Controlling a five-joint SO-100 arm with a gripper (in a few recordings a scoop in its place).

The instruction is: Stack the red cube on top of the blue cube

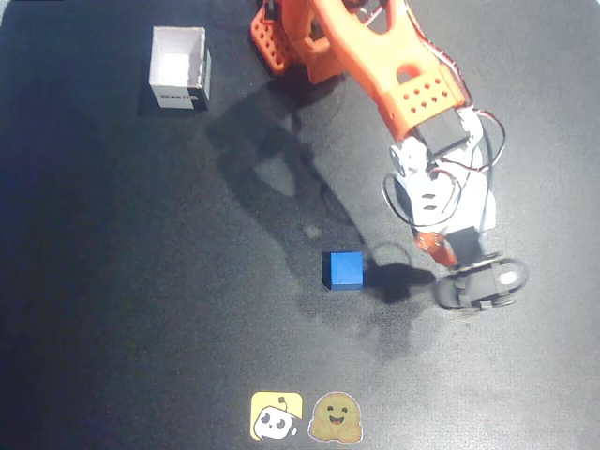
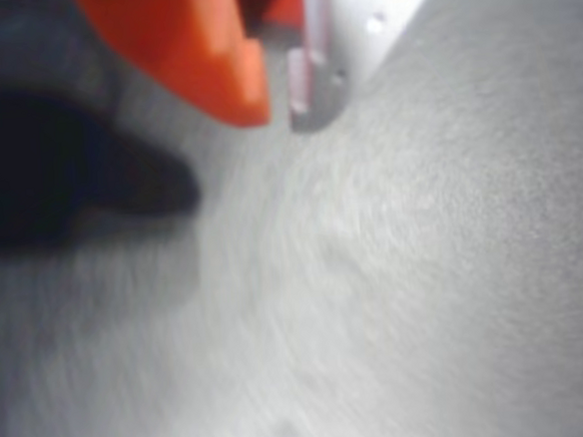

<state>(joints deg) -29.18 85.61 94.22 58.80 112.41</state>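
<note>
Arm: the orange arm (image 1: 375,66) reaches from its base at the top of the overhead view down toward the lower right, its white wrist section hanging over the dark table (image 1: 112,309).
Gripper: the gripper (image 1: 441,253) sits to the right of the blue cube in the overhead view, apart from it; a small red-orange patch shows at its tip there, an arm part, not the red cube.
Fingers: in the wrist view an orange finger (image 2: 221,63) and a pale finger (image 2: 312,77) stand close side by side with a narrow gap; red shows between them higher up, but the blur hides what it is, and they clamp nothing.
Blue cube: the blue cube (image 1: 343,270) rests flat on the table near the middle of the overhead view, nothing on top of it, with the arm's shadow falling beside its right face.
White box: a white open box (image 1: 180,67) stands upright at upper left in the overhead view, well apart from the cube and the gripper.
Stickers: a yellow sticker (image 1: 276,415) and a tan sticker (image 1: 336,417) lie side by side at the bottom edge of the overhead view.
Wrist view: a blurred grey surface and a dark shadow at left; the overhead view alone gives the layout.
</note>
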